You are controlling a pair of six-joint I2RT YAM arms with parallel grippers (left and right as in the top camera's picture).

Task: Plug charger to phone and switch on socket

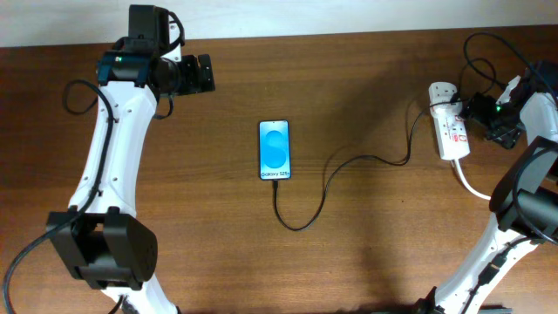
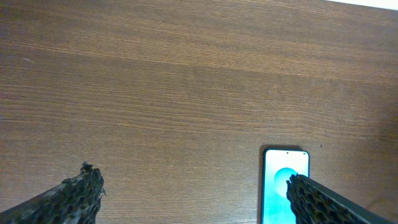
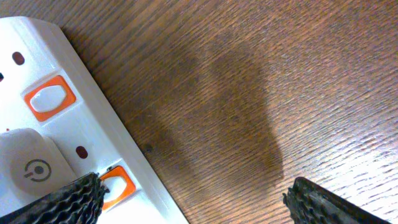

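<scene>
At the right tool (image 3: 193, 186), spread wide and empty, the socket (image 3: 71, 121) sits beneath one fingertip (image 3: 74, 199), an orange switch (image 3: 117, 182) just beside that pad and the charger (image 3: 28, 169), its white adapter block plugged in, next to it. Well away from this tool, the phone (image 1: 275, 150) lies flat on the tabletop (image 1: 366, 253), cable tip meeting its lower edge (seating too small to confirm). The left tool (image 2: 194, 180), equally wide and empty, hovers with the phone near one finger. Pressing the switch looks like the job in hand. It is best done by bringing a single fingertip squarely down on the rocker serving the occupied outlet, clear of the adapter, so the strip neither skids nor tugs the cable.
</scene>
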